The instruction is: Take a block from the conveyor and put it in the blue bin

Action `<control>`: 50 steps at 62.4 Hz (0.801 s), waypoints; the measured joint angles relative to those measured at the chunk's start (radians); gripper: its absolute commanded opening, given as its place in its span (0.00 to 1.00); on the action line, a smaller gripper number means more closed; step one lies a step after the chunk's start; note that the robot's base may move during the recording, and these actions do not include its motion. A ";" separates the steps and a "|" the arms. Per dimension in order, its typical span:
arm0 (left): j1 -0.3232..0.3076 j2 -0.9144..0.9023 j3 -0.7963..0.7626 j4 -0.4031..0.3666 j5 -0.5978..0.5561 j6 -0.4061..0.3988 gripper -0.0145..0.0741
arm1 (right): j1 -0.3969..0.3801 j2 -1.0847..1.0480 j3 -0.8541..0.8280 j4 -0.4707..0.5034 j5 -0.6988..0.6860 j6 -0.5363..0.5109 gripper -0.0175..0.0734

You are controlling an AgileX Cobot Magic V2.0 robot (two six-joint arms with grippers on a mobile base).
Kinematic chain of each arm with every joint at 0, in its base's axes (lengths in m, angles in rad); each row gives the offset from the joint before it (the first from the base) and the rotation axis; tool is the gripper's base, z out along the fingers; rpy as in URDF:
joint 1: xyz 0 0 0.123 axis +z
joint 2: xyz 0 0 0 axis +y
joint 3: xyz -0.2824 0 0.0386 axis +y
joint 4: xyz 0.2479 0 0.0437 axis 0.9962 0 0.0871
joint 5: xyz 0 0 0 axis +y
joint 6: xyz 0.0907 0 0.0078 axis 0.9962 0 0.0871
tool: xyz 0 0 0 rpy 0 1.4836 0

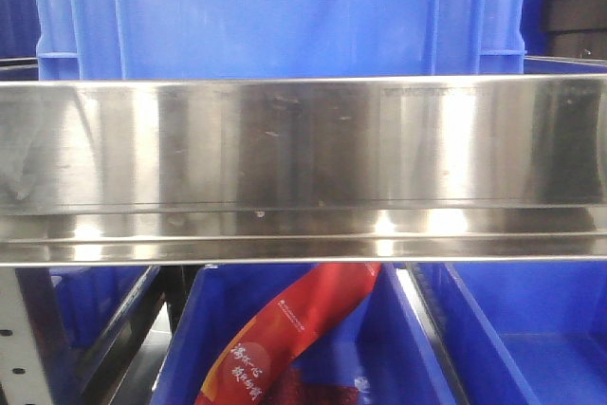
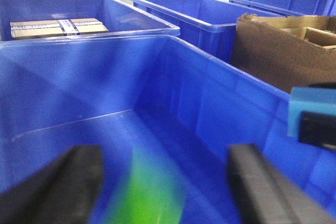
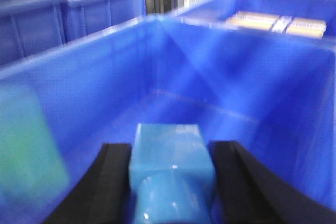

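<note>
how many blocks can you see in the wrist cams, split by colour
green block, blurred, between the left gripper's open fingers: 1
light blue block, in the right gripper: 1
total: 2

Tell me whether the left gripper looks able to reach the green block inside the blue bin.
Probably yes. The left gripper is open above the blue bin, and the blurred green block lies between its fingers with nothing in the way.
</note>
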 measured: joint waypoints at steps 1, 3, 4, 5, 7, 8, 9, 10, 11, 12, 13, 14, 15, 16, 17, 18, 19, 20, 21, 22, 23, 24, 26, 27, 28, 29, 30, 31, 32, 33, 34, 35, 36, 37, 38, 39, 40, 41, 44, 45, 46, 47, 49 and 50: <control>0.000 0.002 0.000 0.000 0.000 0.000 0.68 | 0.000 0.002 0.000 0.000 0.000 0.000 0.70; 0.000 0.002 0.000 0.000 0.000 0.000 0.68 | 0.000 0.004 0.000 0.000 0.000 0.000 0.72; 0.000 0.003 0.000 0.000 0.000 0.000 0.68 | 0.000 0.007 0.000 0.000 0.000 0.000 0.72; 0.000 0.003 0.000 0.000 0.000 0.000 0.68 | 0.000 0.007 0.000 0.000 0.000 0.000 0.72; 0.000 0.003 0.000 0.000 0.000 0.000 0.68 | 0.000 0.007 0.000 0.000 0.000 0.000 0.71; 0.000 0.003 0.000 0.000 -0.003 0.000 0.67 | 0.000 0.007 0.000 0.000 0.000 0.000 0.69; 0.000 0.003 0.000 0.000 -0.005 0.000 0.67 | 0.000 0.007 0.000 0.000 0.000 0.000 0.68; 0.000 0.003 0.000 0.000 -0.005 0.000 0.65 | 0.000 0.007 0.000 0.000 0.000 0.000 0.66; 0.000 0.003 0.000 0.004 -0.008 0.000 0.64 | 0.000 0.007 0.000 0.000 0.000 0.000 0.64; 0.000 0.003 0.000 0.007 -0.008 0.000 0.63 | 0.000 0.005 0.000 0.000 0.000 0.000 0.62; 0.000 0.003 0.000 0.013 -0.010 0.000 0.59 | 0.000 0.002 0.000 0.000 0.002 0.000 0.60; 0.000 0.003 0.000 0.018 -0.010 0.000 0.57 | 0.000 0.000 0.000 0.000 0.002 0.000 0.56; 0.000 0.000 0.000 0.025 -0.010 0.000 0.55 | 0.000 -0.003 0.000 0.000 0.004 0.000 0.53; 0.000 -0.002 0.000 0.036 -0.010 0.000 0.50 | 0.000 -0.009 0.000 0.000 0.007 0.000 0.48; 0.000 -0.004 0.000 0.045 -0.010 0.000 0.47 | 0.000 -0.013 0.000 0.000 0.009 0.000 0.44; 0.000 -0.007 0.000 0.056 -0.010 0.000 0.44 | 0.000 -0.018 0.000 0.000 0.012 0.000 0.41; 0.000 -0.012 0.000 0.072 -0.010 0.000 0.41 | 0.000 -0.024 0.000 0.000 0.017 0.000 0.37; 0.000 -0.015 0.000 0.082 -0.010 0.000 0.36 | 0.000 -0.033 0.000 0.000 0.024 0.000 0.31; 0.000 -0.019 0.000 0.093 -0.010 0.000 0.32 | 0.000 -0.040 0.000 0.000 0.029 0.000 0.27; 0.000 -0.026 0.000 0.108 -0.007 0.000 0.29 | 0.000 -0.047 0.000 0.000 0.035 0.000 0.21; 0.000 -0.030 0.000 0.115 -0.007 0.000 0.24 | 0.000 -0.057 0.000 0.000 0.039 0.000 0.17; 0.000 -0.034 0.000 0.122 -0.007 0.000 0.21 | 0.000 -0.063 0.000 0.000 0.044 0.000 0.11; 0.000 -0.043 -0.002 0.134 -0.007 0.000 0.13 | 0.000 -0.076 0.000 0.000 0.048 0.000 0.04; 0.000 -0.050 -0.002 0.137 -0.007 0.000 0.10 | 0.000 -0.085 -0.002 0.000 0.049 0.000 0.00; 0.000 -0.053 -0.002 0.142 -0.007 0.000 0.05 | 0.000 -0.090 -0.002 0.000 0.049 0.000 0.01; 0.000 -0.058 -0.002 0.143 -0.007 0.000 0.04 | 0.000 -0.095 -0.002 0.000 0.049 0.000 0.01; 0.000 -0.059 -0.002 0.146 -0.007 0.000 0.04 | 0.000 -0.099 -0.002 0.000 0.049 0.000 0.02; 0.000 -0.061 -0.002 0.148 -0.007 0.000 0.04 | 0.000 -0.101 -0.002 0.000 0.046 0.000 0.02; 0.000 -0.064 -0.002 0.150 -0.009 0.000 0.04 | 0.000 -0.104 -0.002 0.000 0.038 0.000 0.02; 0.000 -0.066 -0.002 0.150 -0.009 0.000 0.04 | 0.000 -0.106 -0.002 0.000 0.037 0.000 0.01; 0.000 -0.065 -0.002 0.152 -0.009 0.000 0.04 | 0.000 -0.106 -0.002 0.000 0.029 0.000 0.01; 0.000 -0.065 -0.002 0.152 -0.009 0.000 0.04 | 0.000 -0.107 -0.002 0.000 0.025 0.000 0.01; -0.001 -0.066 -0.002 0.152 -0.009 0.000 0.04 | 0.000 -0.107 -0.002 0.000 0.021 0.000 0.01; -0.001 -0.066 -0.002 0.154 -0.009 0.000 0.04 | 0.000 -0.107 -0.002 0.000 0.018 0.000 0.01; -0.001 -0.068 -0.002 0.154 -0.007 0.000 0.04 | 0.000 -0.107 -0.002 0.000 0.015 0.000 0.01; -0.001 -0.068 -0.002 0.154 -0.007 0.000 0.04 | 0.000 -0.107 -0.002 0.000 0.013 0.000 0.01; -0.001 -0.071 -0.002 0.154 -0.007 0.000 0.04 | 0.000 -0.107 -0.002 0.000 0.011 0.000 0.01; -0.001 -0.073 -0.002 0.156 -0.005 0.000 0.04 | 0.000 -0.110 -0.002 0.000 0.008 0.000 0.01; -0.001 -0.085 -0.002 0.156 -0.003 0.000 0.04 | -0.005 -0.121 -0.002 0.000 0.008 0.000 0.01; -0.001 -0.093 -0.002 0.156 0.000 0.000 0.04 | -0.007 -0.127 -0.002 0.000 0.008 0.000 0.01; -0.001 -0.099 -0.002 0.156 0.000 0.000 0.04 | -0.010 -0.133 -0.002 0.000 0.008 0.000 0.01; -0.001 -0.106 -0.002 0.156 0.000 0.000 0.04 | -0.015 -0.139 -0.002 0.000 0.008 0.000 0.01; -0.001 -0.125 0.002 0.156 0.000 0.000 0.04 | -0.025 -0.157 -0.002 0.000 0.008 0.000 0.01; -0.001 -0.138 0.004 0.156 -0.004 0.000 0.04 | -0.031 -0.169 -0.002 0.000 0.008 0.000 0.01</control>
